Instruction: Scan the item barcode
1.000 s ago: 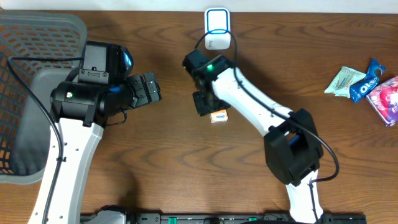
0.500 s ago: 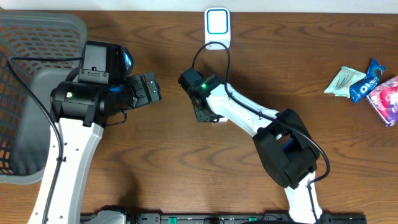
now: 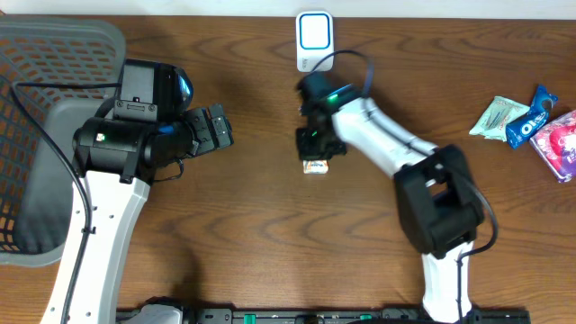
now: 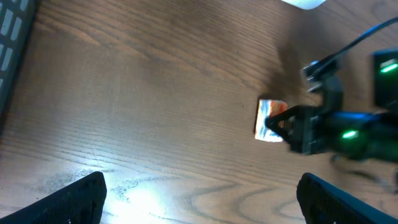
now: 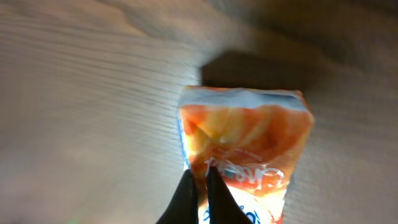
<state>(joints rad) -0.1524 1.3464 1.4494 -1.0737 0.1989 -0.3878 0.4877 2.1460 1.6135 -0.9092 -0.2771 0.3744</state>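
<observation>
A small orange and white snack packet (image 3: 315, 166) lies on the wooden table just below the white barcode scanner (image 3: 315, 40) with its blue square. My right gripper (image 3: 319, 149) stands over the packet's top end. In the right wrist view this gripper (image 5: 199, 177) is shut, pinching the left part of the packet's (image 5: 249, 134) wrapper. My left gripper (image 3: 214, 129) hangs open to the left, well apart from the packet. The left wrist view shows its wide-apart fingers (image 4: 74, 199) over bare wood, and the packet (image 4: 266, 121) beside the right arm.
A grey mesh basket (image 3: 54, 54) fills the left edge of the table. Several other snack packets (image 3: 531, 117) lie at the far right edge. The right arm's own cable loops near the right wrist.
My right arm swung from the left side of the packet back to the right and over it, and its jaws closed onto the wrapper. The left arm stayed still.
</observation>
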